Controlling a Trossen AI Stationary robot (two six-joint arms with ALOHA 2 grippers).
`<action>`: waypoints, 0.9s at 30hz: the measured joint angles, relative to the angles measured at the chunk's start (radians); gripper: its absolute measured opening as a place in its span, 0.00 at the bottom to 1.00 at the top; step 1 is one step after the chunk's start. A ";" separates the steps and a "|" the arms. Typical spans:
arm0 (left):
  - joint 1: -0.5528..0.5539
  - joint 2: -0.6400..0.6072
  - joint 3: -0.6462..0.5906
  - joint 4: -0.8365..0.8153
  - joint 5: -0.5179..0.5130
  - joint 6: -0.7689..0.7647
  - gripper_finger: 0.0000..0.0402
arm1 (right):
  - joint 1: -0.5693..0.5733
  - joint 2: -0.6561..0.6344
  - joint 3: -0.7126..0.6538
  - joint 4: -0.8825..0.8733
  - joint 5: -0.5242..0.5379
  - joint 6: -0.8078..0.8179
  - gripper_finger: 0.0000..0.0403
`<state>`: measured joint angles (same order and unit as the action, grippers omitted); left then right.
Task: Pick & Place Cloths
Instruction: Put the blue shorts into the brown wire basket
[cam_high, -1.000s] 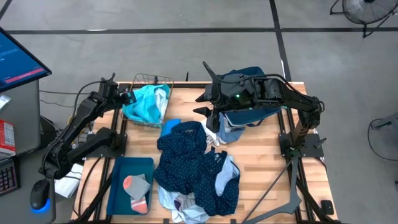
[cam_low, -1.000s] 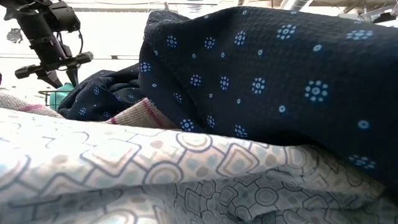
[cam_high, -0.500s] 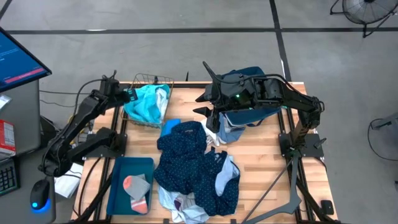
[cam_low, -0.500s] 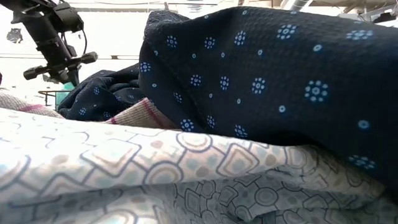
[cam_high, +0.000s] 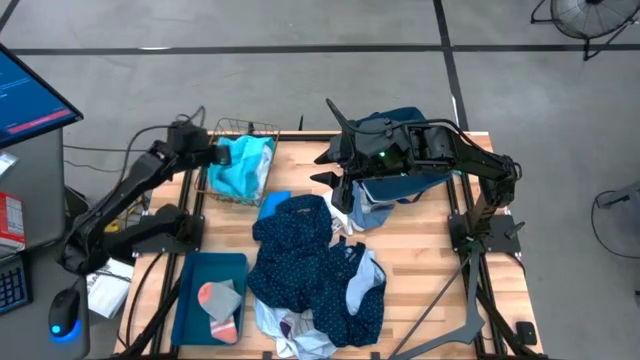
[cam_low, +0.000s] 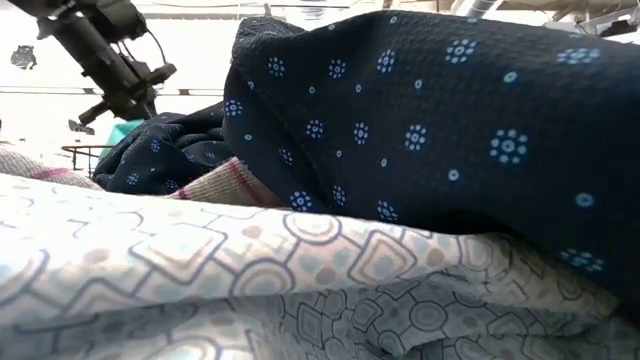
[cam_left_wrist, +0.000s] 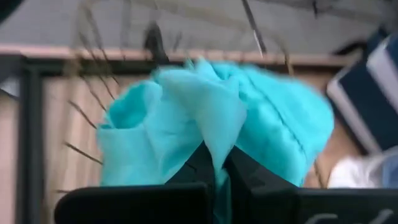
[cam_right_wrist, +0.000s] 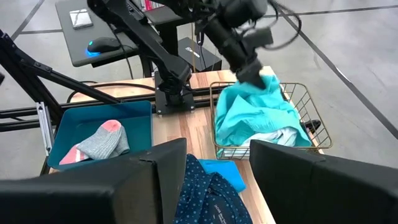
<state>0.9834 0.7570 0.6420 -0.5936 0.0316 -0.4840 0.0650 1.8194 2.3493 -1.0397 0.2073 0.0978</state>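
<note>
A: What is taking up the most room on the table (cam_high: 440, 270)?

B: The navy cloth with white dots (cam_high: 305, 255) is sprawling across the middle of the wooden top, and in the low view it is filling the upper right of the picture (cam_low: 430, 130). A pale patterned cloth (cam_high: 365, 290) is lying partly under it toward the near edge, with a white cloth (cam_high: 300, 340) peeking out at the very front.

A: And the containers?

B: The teal tray (cam_high: 195, 275) is sitting at the near left, holding grey and coral socks (cam_high: 222, 305). The wire basket (cam_high: 245, 128) is standing at the far left, with the turquoise cloth (cam_high: 238, 165) bunched inside it. A navy fabric bin (cam_high: 405, 120) is showing at the far right, mostly under the right arm, with pale blue-grey cloth (cam_high: 372, 210) spilling beside it.

A: What is the left gripper doing?

B: The left gripper (cam_high: 212, 152) is sitting at the basket's left rim, its fingers (cam_left_wrist: 202, 165) pinched together on a fold of the turquoise cloth (cam_left_wrist: 217, 118). The right wrist view is showing it from across the table, nose down in that cloth (cam_right_wrist: 252, 73).

A: The right one?

B: The right gripper (cam_high: 330, 150) is hanging over the far middle of the table, jaws apart and holding nothing. A bright blue cloth (cam_high: 273, 203) is lying between basket and navy pile.
</note>
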 joint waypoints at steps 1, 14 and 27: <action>-0.025 0.018 -0.009 0.004 0.000 0.000 0.00 | -0.001 0.000 0.000 0.000 0.000 0.000 0.43; -0.243 0.354 0.023 0.098 -0.110 0.017 0.00 | -0.004 0.045 -0.001 0.034 0.000 0.000 0.43; -0.241 0.561 0.202 -0.002 -0.043 0.535 0.00 | -0.008 0.067 -0.001 0.041 0.000 0.023 0.43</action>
<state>0.7424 1.3182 0.8440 -0.5957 -0.0114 0.0510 0.0570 1.8863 2.3482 -0.9983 0.2073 0.1212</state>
